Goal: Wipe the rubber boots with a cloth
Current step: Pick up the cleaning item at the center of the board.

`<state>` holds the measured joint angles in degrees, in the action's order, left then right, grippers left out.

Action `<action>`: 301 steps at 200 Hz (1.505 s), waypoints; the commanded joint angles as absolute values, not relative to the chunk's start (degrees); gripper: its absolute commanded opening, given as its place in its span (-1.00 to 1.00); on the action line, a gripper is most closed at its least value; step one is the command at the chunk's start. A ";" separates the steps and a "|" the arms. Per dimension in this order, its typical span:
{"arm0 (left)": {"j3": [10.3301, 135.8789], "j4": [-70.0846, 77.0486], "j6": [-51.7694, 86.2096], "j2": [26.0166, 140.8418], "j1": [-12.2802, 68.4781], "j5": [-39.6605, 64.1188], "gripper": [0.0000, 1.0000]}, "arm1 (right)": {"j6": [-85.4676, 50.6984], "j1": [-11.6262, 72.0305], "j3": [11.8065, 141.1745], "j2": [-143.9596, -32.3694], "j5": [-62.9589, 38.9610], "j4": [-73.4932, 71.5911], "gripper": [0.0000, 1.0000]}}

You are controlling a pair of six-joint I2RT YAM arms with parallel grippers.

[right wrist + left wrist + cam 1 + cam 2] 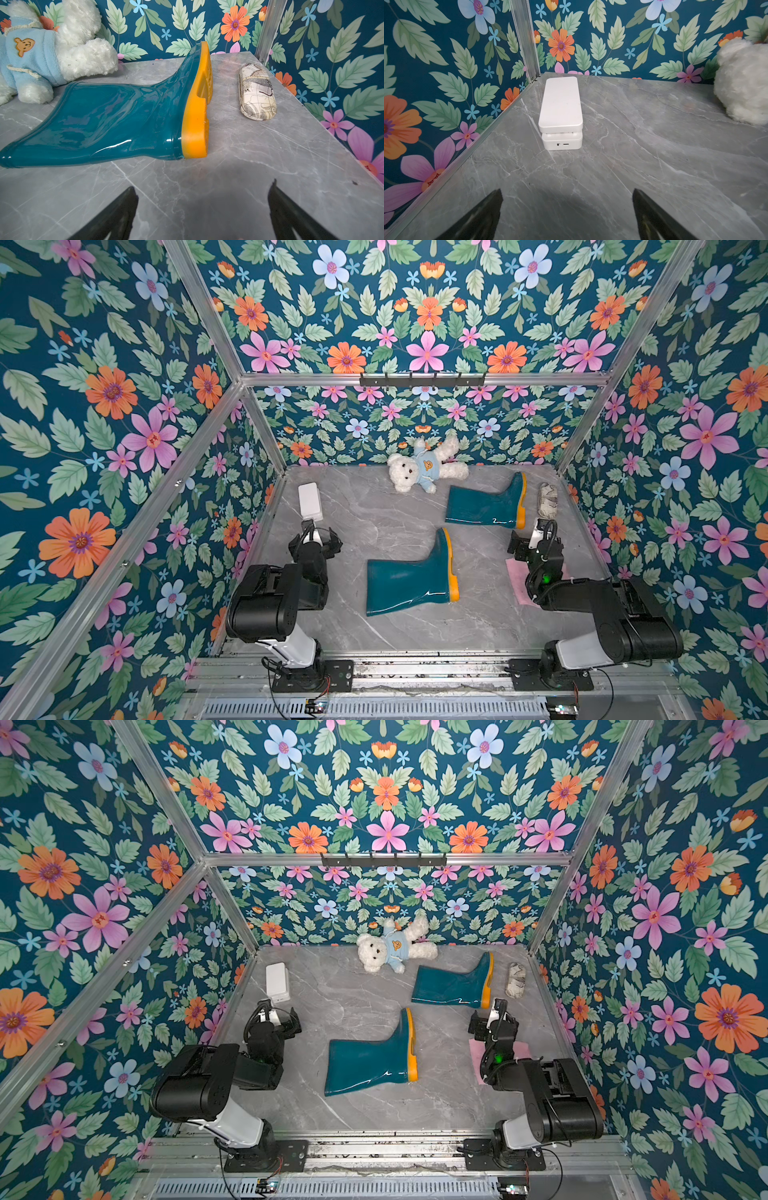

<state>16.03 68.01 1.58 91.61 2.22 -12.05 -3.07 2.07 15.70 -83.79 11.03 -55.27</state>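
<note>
Lying on its side at the middle of the grey marble table [374, 522], the near boot [409, 580] is glossy teal. Its orange-yellow sole faces right, its shaft mouth left and its toe the back wall. The far boot [482, 504] lies the same way, beyond the near boot and off to its right, apart from it. The right wrist view shows it close up [104, 120], with light glinting along the shaft.

The pink cloth [517, 585] lies flat on the table to the right of the near boot's sole, not touching it. The right arm [615, 614] hides much of it.

The right gripper [202, 187] is beyond the cloth's far edge, right of the near boot's toe and just short of the far boot's heel. Its fingers [124, 207] are spread wide over bare table with nothing between them. The left gripper [566, 191] is left of the near boot, past its shaft mouth, and its fingers [483, 214] are likewise wide apart and empty.

A white box [309, 501] lies beyond the left gripper, far left of the near boot, close to the side wall. A white teddy bear [424, 468] in a pale blue top sprawls against the back wall, straight beyond the near boot, just behind the far boot's shaft. A map-printed case [547, 499] rests farthest right, beside the far boot's sole.
</note>
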 commanded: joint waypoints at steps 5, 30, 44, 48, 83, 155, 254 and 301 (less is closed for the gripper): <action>18.80 61.32 0.42 86.73 2.27 -10.38 0.92 | -3.75 2.21 15.75 -80.80 15.13 -54.57 0.99; 26.66 42.66 0.68 77.97 2.93 -11.74 0.94 | -7.24 3.06 22.80 -69.94 20.26 -30.58 0.99; 33.25 29.62 5.41 74.87 3.22 -11.35 0.96 | -12.91 3.04 28.57 -66.06 20.41 -16.76 0.99; 35.06 26.20 6.83 74.53 3.34 -10.76 0.97 | -13.20 3.05 29.83 -65.42 19.72 -14.46 0.99; 42.56 7.48 18.25 72.01 3.60 4.18 0.99 | -17.90 3.17 39.02 -60.63 16.72 7.03 0.99; 37.90 -8.19 31.33 69.68 7.88 25.23 0.98 | -27.91 3.23 47.48 -63.40 6.99 37.02 0.99; 19.77 -7.53 38.78 57.38 20.83 15.56 0.85 | -31.40 3.21 44.71 -65.53 -0.14 37.56 0.99; 15.20 -1.53 40.12 55.97 22.21 14.43 0.69 | -33.48 3.18 42.60 -66.09 -1.32 34.95 0.93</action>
